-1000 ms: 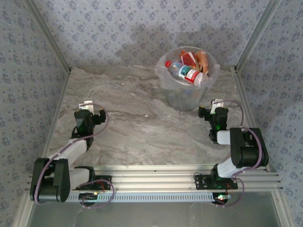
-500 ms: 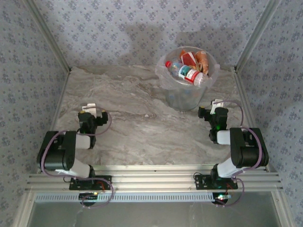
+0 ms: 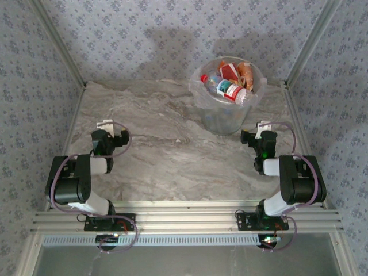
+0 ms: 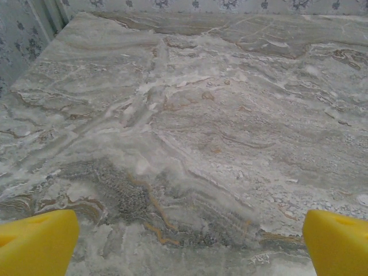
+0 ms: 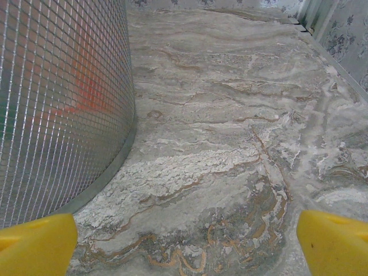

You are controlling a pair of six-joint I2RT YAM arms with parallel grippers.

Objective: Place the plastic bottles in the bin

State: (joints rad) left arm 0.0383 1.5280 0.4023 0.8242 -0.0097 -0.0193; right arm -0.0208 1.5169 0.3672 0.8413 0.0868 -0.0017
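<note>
Evidently the plastic bottles (image 3: 232,89) fill the bin (image 3: 224,118) by the counter's (image 3: 167,149) far edge, so my left pincer (image 4: 185,244) and right pincer (image 5: 184,244) hang spread and empty.

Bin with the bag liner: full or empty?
Full. In the top view the round silver wire-mesh bin with a translucent liner holds small labelled plastic bottles heaped up to its rim.

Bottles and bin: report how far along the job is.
Done: the plastic bottles sit heaped in the bin, up to its rim. In hand: nothing; the left gripper and right gripper are open and empty, low over the table. Left: likely nothing, judging by these views.
</note>
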